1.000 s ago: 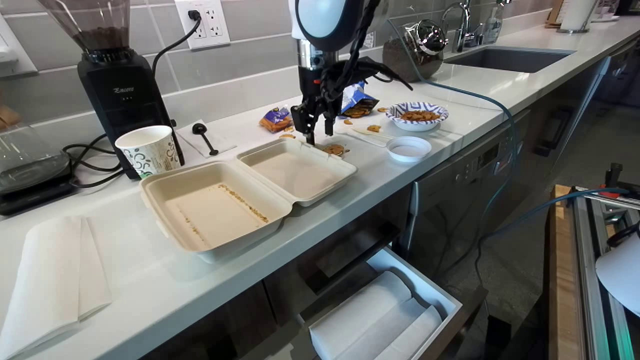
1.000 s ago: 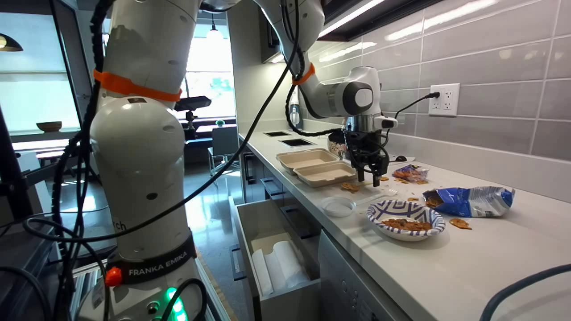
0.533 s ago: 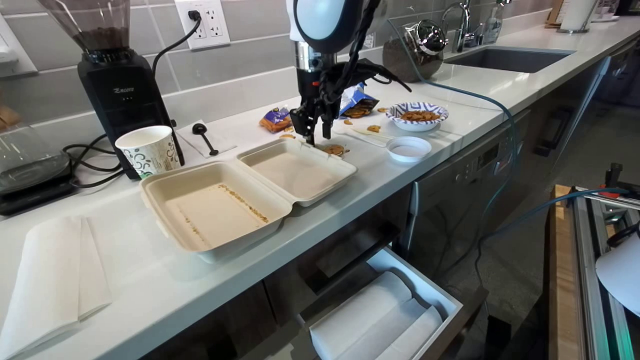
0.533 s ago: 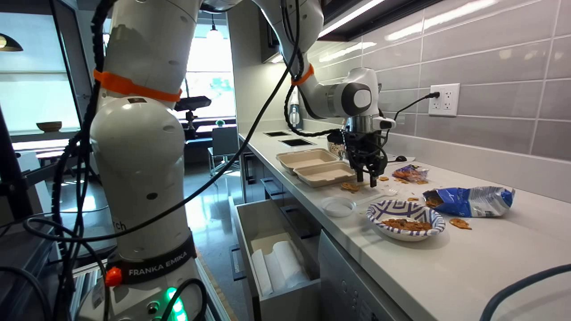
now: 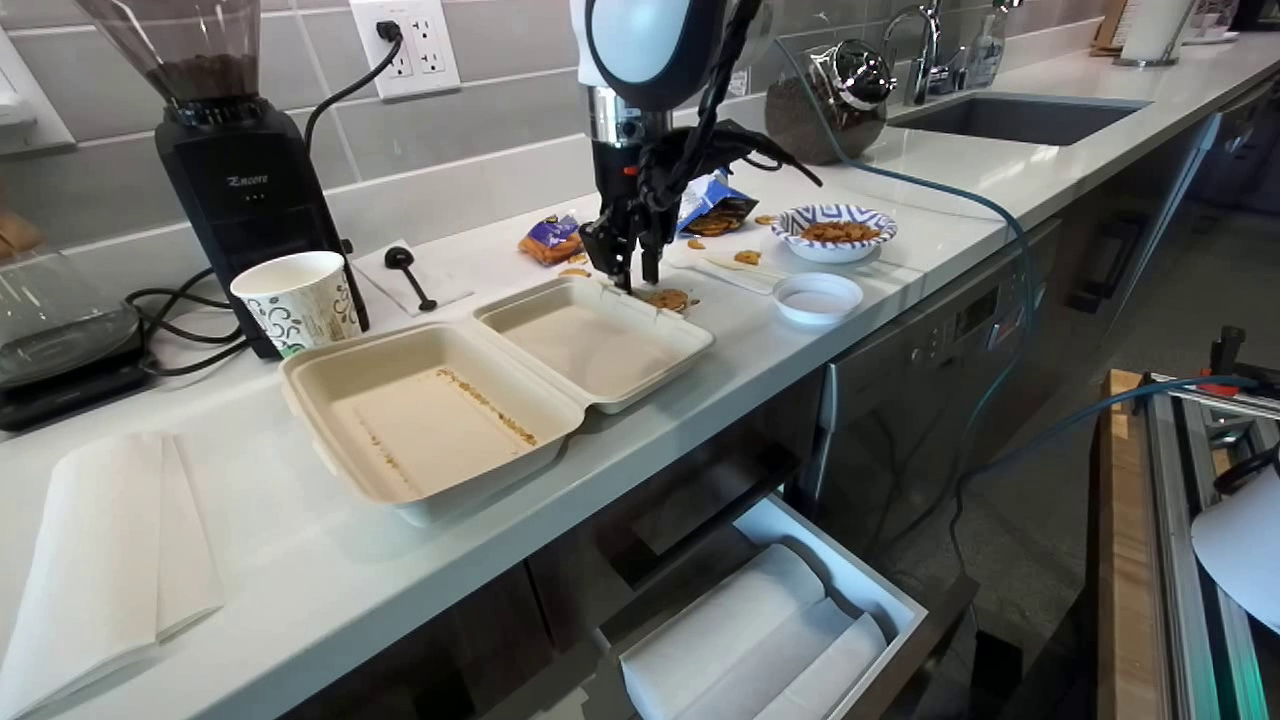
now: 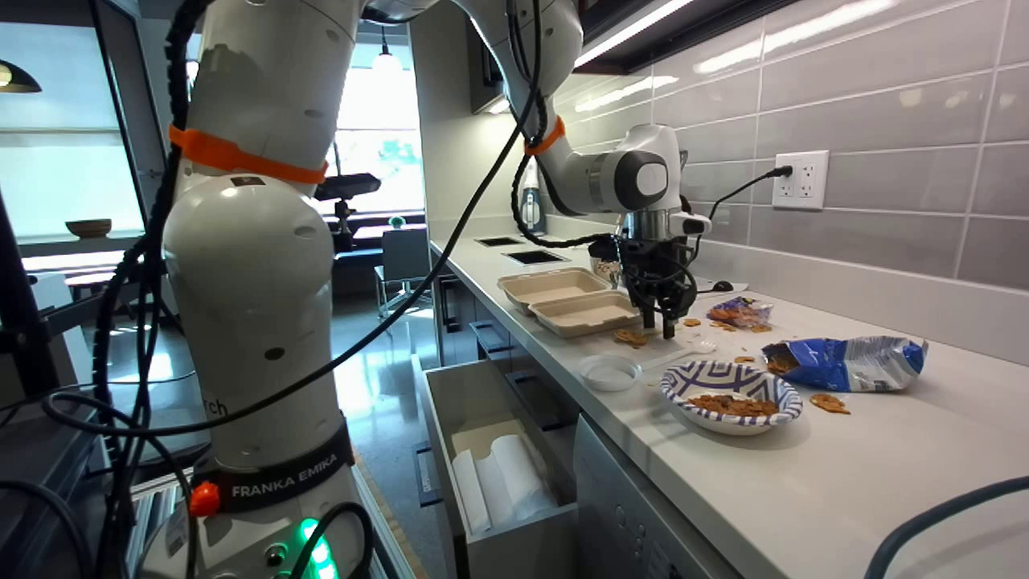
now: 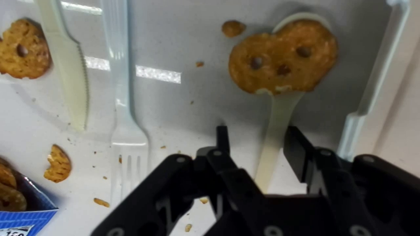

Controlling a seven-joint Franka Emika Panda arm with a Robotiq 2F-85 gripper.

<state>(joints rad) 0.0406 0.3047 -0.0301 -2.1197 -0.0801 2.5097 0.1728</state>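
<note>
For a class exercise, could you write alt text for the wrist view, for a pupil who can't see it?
An open gripper straddles the handle of a pale spoon; a pretzel crisp covers most of its bowl. To the left lie a fork, a knife and part of a blue bag, to the right a container edge.

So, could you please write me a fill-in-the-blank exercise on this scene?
The black robotic gripper stands ____, not shut, over the handle of a cream plastic spoon.
A golden-brown crisp with ____ holes lies on the spoon's head.
Between spoon and cream serrated plastic knife lies a translucent pronged ____.

Missing words: open; three; fork.
</note>
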